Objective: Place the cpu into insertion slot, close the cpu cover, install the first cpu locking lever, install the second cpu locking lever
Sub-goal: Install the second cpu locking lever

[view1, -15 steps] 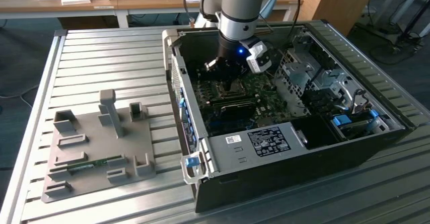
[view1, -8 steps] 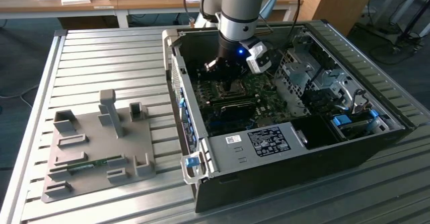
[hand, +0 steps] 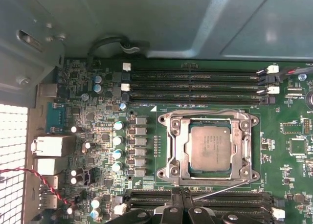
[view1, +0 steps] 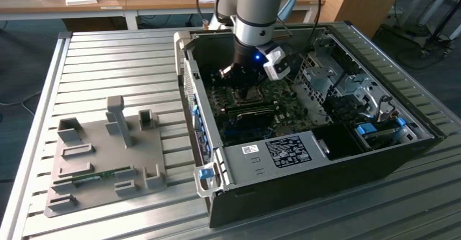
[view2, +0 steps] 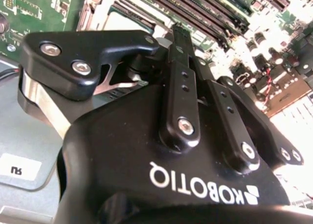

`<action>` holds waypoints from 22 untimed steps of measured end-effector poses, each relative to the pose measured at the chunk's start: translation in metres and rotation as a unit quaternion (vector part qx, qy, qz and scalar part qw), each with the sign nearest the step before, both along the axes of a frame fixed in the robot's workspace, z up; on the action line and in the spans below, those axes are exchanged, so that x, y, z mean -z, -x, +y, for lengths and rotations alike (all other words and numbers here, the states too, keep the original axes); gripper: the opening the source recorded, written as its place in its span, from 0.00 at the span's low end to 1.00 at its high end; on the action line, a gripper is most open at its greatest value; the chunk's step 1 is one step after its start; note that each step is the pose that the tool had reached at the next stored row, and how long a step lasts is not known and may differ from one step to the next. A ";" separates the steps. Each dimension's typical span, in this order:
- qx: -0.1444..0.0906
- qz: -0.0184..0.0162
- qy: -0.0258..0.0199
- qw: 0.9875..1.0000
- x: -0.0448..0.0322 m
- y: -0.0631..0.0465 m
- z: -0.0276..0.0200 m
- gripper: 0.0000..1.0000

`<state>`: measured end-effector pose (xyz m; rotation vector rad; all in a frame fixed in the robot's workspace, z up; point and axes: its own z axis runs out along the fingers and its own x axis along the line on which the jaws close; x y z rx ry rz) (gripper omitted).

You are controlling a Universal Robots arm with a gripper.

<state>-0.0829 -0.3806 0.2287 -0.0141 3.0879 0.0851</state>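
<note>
The cpu (hand: pixel 210 148), a pale silvery square chip, sits in the insertion slot on the green motherboard. The cpu cover (hand: pixel 179 153), a silvery metal frame, lies flat around it. One thin wire locking lever (hand: pixel 210 111) runs along the socket's edge by the memory slots. The other lever (hand: pixel 222 190) slants away from the opposite edge, its end close to my fingertips. My gripper (hand: pixel 181 204) is shut, with nothing seen between the black fingers (view2: pixel 178 43). In the exterior view the gripper (view1: pixel 249 89) reaches down into the open computer case just over the socket.
Black memory slots (hand: pixel 195 84) flank the socket on two sides. The case walls (view1: pixel 185 78) enclose the board, with a white-labelled grey box (view1: pixel 288 151) at the front. A grey fixture plate (view1: pixel 108 159) holding a memory stick lies on the slatted table at the exterior view's left.
</note>
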 end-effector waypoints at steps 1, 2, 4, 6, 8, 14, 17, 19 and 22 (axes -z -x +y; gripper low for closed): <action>0.000 -0.001 0.000 1.000 0.0011 0.000 0.0000 0.11; 0.000 -0.001 0.000 1.000 0.0021 0.001 0.0000 0.11; 0.000 -0.002 0.000 1.000 0.0038 0.001 0.0000 0.11; 0.000 -0.002 0.000 1.000 0.0057 0.001 0.0000 0.11; 0.000 -0.003 0.000 1.000 0.0075 0.001 0.0000 0.11; 0.000 -0.003 0.000 1.000 0.0082 0.001 0.0000 0.11; 0.000 -0.001 0.000 1.000 0.0085 0.001 0.0000 0.11; 0.000 0.000 0.000 1.000 0.0087 0.001 0.0000 0.11; 0.000 0.002 0.000 1.000 0.0089 0.001 0.0000 0.11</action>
